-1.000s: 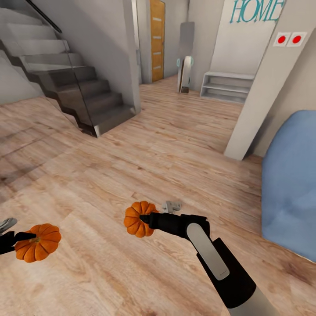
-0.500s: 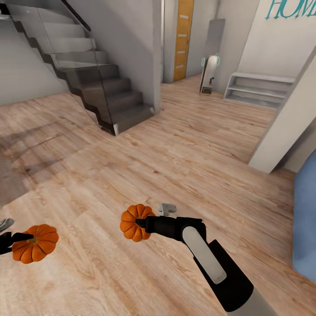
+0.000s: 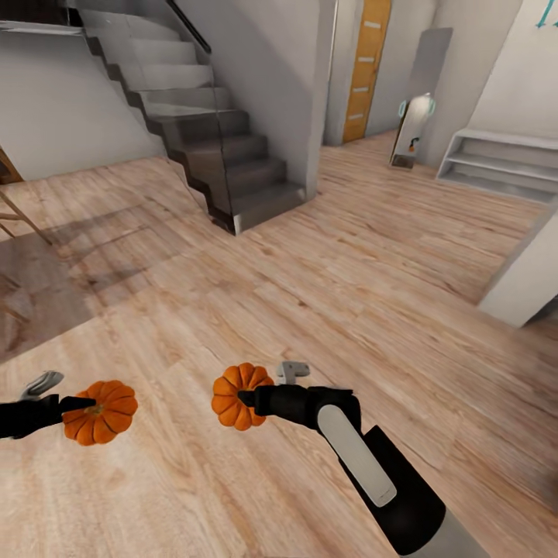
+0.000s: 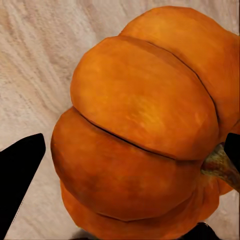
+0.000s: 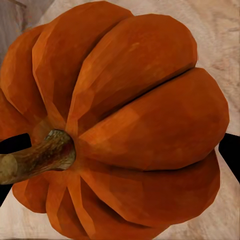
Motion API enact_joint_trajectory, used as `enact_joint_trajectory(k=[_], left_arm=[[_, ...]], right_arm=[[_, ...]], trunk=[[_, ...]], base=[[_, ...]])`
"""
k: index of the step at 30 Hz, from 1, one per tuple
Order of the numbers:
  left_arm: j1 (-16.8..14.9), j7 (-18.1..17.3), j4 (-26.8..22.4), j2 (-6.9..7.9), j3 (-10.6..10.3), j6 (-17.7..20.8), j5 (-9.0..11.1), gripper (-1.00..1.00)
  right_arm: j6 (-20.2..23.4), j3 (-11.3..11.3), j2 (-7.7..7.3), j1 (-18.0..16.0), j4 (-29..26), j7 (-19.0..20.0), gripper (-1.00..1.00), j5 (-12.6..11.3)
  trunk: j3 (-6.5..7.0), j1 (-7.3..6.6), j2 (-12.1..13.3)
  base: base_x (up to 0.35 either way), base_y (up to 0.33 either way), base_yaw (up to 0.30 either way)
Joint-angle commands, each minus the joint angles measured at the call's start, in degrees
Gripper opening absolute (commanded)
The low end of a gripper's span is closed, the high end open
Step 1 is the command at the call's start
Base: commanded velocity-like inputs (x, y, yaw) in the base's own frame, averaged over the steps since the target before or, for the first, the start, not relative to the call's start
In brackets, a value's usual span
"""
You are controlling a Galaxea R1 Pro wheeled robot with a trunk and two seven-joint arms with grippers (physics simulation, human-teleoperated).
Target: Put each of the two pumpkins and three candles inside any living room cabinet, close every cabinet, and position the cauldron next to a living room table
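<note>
Left arm (image 3: pixel 23 415): cut off at frame edge. Wall lettering (image 3: pixel 549 21): cropped, unreadable. Chair (image 3: pixel 12 225): only legs in frame.

The right arm (image 3: pixel 372 465) is matte black with a long pale-grey oval panel on its forearm, turning light grey toward the elbow. Both the right hand (image 3: pixel 252 399) and left hand (image 3: pixel 81 404) have black fingers, each beside a small grey metal bracket.
</note>
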Motion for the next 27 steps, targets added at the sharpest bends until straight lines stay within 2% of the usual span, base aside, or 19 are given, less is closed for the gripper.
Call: enact_joint_trajectory(k=[1, 3, 5, 9, 11, 15, 27], left_arm=[[-0.1, 0.1, -0.6, -1.24, -0.1, 0.1, -0.7, -1.0], [-0.1, 1.5, -1.6, -3.64, -0.1, 0.0, -1.1, -1.0], [-0.1, 4.5, -3.1, -5.83, -0.2, 0.0, -1.2, -1.0], [0.0, 14.0, -6.9, -10.3, -0.1, 0.0, -1.0, -1.0], [0.1, 17.9, -8.0, -11.56, 0.0, 0.0, -0.6, -1.0], [0.1, 19.7, -8.5, -12.14, 0.1, -0.1, -0.5, -1.0], [0.1, 19.9, -8.0, -12.18, 0.6, -0.1, -0.1, -1.0]], right_arm=[[0.1, 0.0, -0.05, 0.0, -0.1, -0.6, -1.0, -0.5], [0.1, -0.1, -0.17, 0.0, -0.2, -0.7, -1.0, -0.3], [0.1, -0.2, -0.21, 0.0, -0.2, -1.0, -1.0, -0.2], [0.1, -0.2, -0.11, 0.0, -0.2, -2.6, -1.0, -0.2], [0.1, -0.2, -0.04, 0.0, -0.1, -3.6, -1.0, -0.1], [0.1, -0.2, -0.01, 0.0, 0.3, -4.2, -1.0, -0.1], [-0.1, 0.4, 0.13, 0.0, 0.5, -4.2, -1.0, 0.0]], trunk=[[-0.07, -0.01, 0.0], [-0.13, -0.01, 0.0], [-0.19, -0.01, 0.0], [0.05, -0.45, 0.8], [0.35, -0.89, 1.6], [0.95, -1.77, 3.2], [2.93, -4.41, 8.0]], base=[[0.0, 0.0, 0.27], [0.0, 0.0, 0.27], [0.0, 0.0, 0.269], [0.0, 0.0, 0.27], [0.0, 0.0, 0.269], [0.0, 0.0, 0.269], [0.0, 0.0, 0.275]])
